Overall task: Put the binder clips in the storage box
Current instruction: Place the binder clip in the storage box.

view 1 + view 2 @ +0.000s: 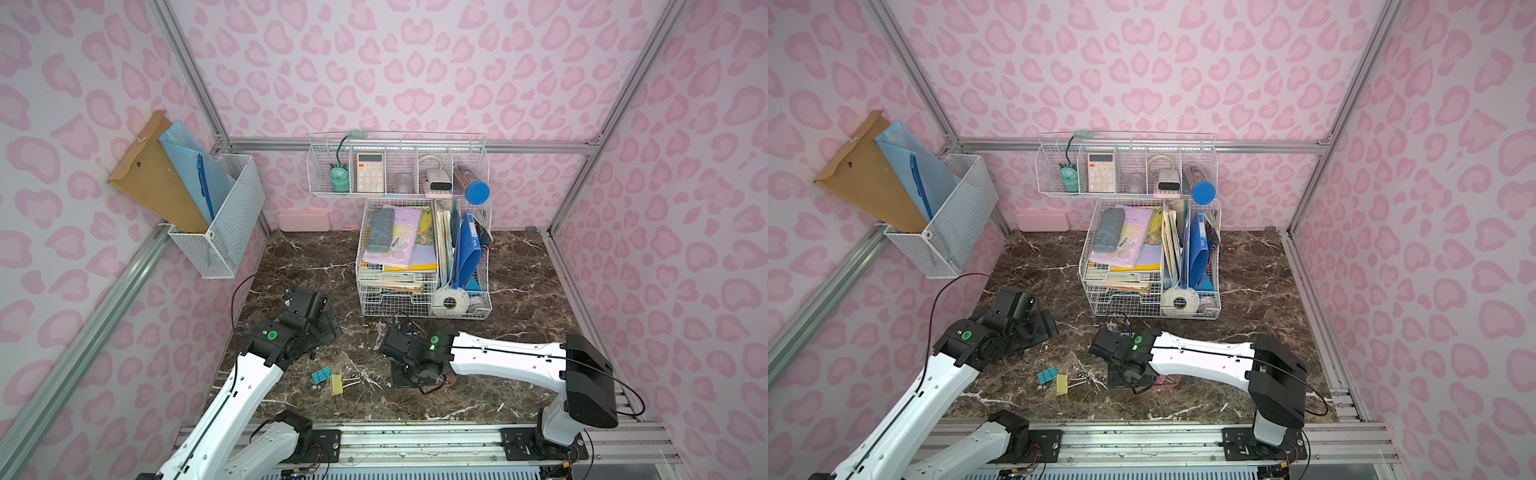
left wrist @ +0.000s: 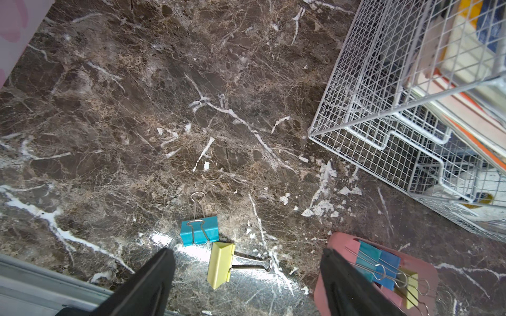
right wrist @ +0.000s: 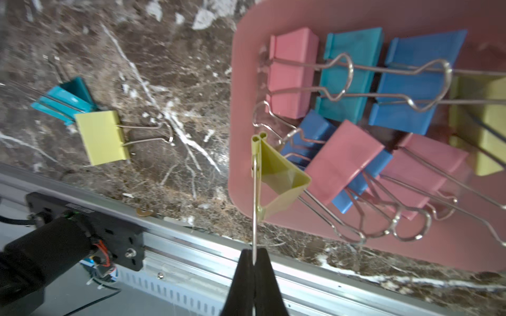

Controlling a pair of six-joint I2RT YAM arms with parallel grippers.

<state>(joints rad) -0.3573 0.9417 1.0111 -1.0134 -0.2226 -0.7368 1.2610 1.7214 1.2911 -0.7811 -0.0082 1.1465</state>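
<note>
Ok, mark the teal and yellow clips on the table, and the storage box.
teal clip (image 2: 199, 230): left wrist view, body.
yellow clip (image 2: 220, 265): left wrist view, body.
storage box (image 3: 242, 82): right wrist view, bare rim.

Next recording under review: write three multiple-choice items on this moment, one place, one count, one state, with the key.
1. The teal clip outside the storage box lies: A against the box; B on the table beside the loose yellow clip; C alone on the table.
2. Clips on the table outside the box: A none; B two; C four.
3. The right gripper is: A open; B shut on the box rim; C shut on the hanging yellow clip's wire handle.
Key: B, they lie together; B, only those two; C, its tip pinches the wire.
</note>
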